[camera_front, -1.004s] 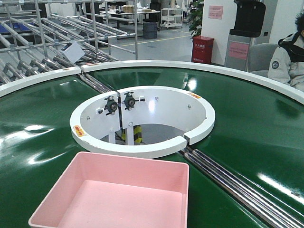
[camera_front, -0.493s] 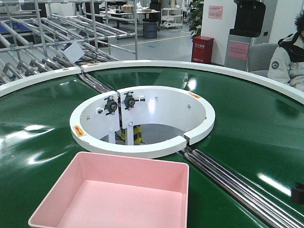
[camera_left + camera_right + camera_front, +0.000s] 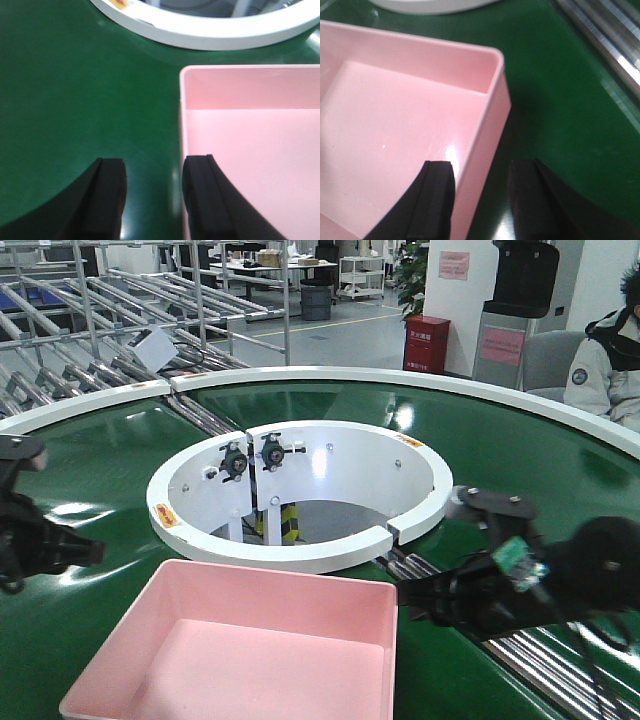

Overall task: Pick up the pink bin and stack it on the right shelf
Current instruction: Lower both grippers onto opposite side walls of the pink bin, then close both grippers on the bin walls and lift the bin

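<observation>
The pink bin rests on the green conveyor belt at the front, empty inside. My left gripper hovers at the bin's left side. In the left wrist view it is open, one finger over the belt and the other above the bin's left rim. My right gripper is at the bin's right side, open, its fingers straddling the right wall of the bin without touching it. The right shelf is out of view.
A white ring surrounds the hole in the middle of the round belt, just beyond the bin. Steel rollers cross the belt at the right. Roller racks stand at the back left. A seated person is at the far right.
Both arms have come into the front view, the left from the left edge and the right from the right edge, and now flank the bin. The bin has not moved.
</observation>
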